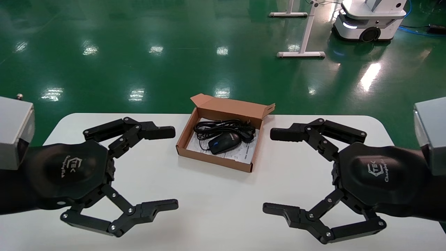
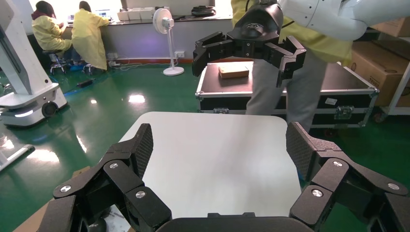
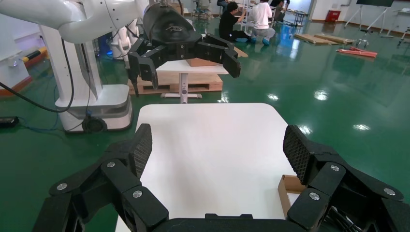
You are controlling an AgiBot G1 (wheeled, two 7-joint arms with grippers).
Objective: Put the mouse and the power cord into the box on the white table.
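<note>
The brown cardboard box (image 1: 223,109) sits at the middle back of the white table (image 1: 209,195), lined with a white printed sheet. Inside it lies the black mouse (image 1: 224,142) with a blue wheel, and behind the mouse the coiled power cord (image 1: 223,127) with its plug toward the right. My left gripper (image 1: 170,169) hovers open to the box's left, nothing between its fingers. My right gripper (image 1: 270,170) hovers open to the box's right, also empty. A corner of the box (image 3: 290,186) shows in the right wrist view. Each wrist view shows the opposite gripper far off.
Beyond the table lies green floor with a white metal-legged frame (image 1: 303,45) and a white mobile robot base (image 1: 369,21) at the back right. A black flight case (image 2: 285,92) and a person stand past the table's end in the left wrist view.
</note>
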